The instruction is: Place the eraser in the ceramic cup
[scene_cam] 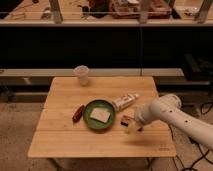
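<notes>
The eraser (126,120), a small dark red-brown block, lies flat on the wooden table (65,140) just right of the green round dish. The ceramic cup (81,75), small and whitish, stands upright near the table's back edge, left of centre. My gripper (133,128) hangs at the end of the white arm (167,111), which comes in from the right. It is low over the table, just in front of and to the right of the eraser and very close to it. It is far from the cup.
A green round dish (89,121) holds a pale white square slab (101,115). A dark red elongated object (78,113) lies left of the dish. A pale tube (125,101) lies behind the eraser. A dark counter runs behind the table.
</notes>
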You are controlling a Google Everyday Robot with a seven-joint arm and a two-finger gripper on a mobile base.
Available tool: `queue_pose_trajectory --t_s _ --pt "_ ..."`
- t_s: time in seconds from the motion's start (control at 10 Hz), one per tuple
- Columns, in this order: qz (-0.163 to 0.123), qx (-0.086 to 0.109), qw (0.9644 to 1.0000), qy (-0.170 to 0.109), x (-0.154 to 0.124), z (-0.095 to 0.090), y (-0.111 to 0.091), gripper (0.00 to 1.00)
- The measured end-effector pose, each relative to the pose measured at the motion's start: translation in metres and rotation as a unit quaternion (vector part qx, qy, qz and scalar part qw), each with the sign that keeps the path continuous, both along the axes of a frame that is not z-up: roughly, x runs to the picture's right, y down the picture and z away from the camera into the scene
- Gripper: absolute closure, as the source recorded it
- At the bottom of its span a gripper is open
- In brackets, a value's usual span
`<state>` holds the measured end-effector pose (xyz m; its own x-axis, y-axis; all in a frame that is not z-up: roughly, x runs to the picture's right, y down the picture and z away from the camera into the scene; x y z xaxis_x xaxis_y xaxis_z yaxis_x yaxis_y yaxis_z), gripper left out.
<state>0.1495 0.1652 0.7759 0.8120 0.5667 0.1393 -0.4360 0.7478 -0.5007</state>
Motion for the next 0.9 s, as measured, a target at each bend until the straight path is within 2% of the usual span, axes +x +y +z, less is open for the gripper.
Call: queue_pose_trajectory --t_s 0.2,0.3,0.7,0.9 --pt "-0.008 0.013 0.9998 -0.012 -0.002 0.015 -0.003 0.2" --pt "-0.014 0.022 0.9996 -0.013 0.001 0.036 0.003 0.2" --pt "-0.02 0.04 0.9987 -0.024 0.012 0.092 0.022 0.2" --pt "-0.015 0.046 0.9984 -0.028 0.017 0.103 0.022 0.2"
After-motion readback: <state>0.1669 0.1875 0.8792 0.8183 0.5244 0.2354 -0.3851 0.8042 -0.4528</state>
